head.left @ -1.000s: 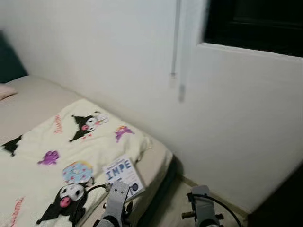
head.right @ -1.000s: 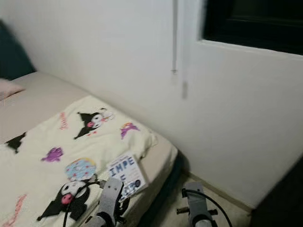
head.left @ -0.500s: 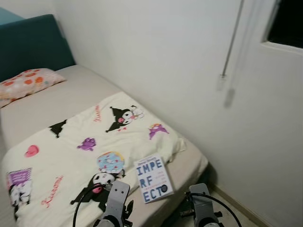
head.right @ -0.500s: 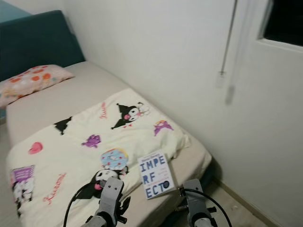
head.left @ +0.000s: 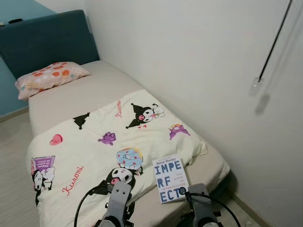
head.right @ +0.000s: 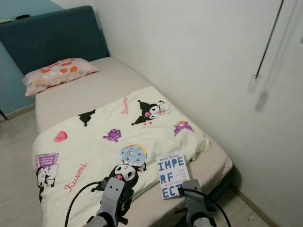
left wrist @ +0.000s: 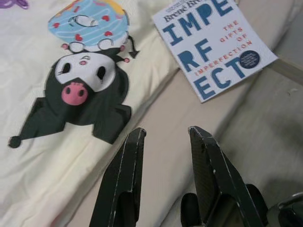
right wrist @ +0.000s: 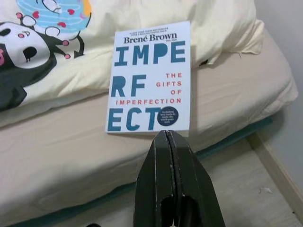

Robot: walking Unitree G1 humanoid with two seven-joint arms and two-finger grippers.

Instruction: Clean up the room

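Observation:
A white book with blue letters lies flat on the near end of the bed, partly on the cream cartoon-print blanket. In the right wrist view the book is just past my right gripper, whose fingers are pressed together with nothing between them. In the left wrist view my left gripper hovers open over the bare sheet, with the book off to one side of it. Both arms show at the bottom of the eye views, the left arm and right arm.
A patterned pink pillow lies at the head of the bed by the dark teal headboard. A white wall runs along the bed's right side, with a hanging cord. Pale wooden floor lies to the left.
The camera has swung left and down, so more of the bed, the pillow and the headboard have come into view. The book has not moved on the bed.

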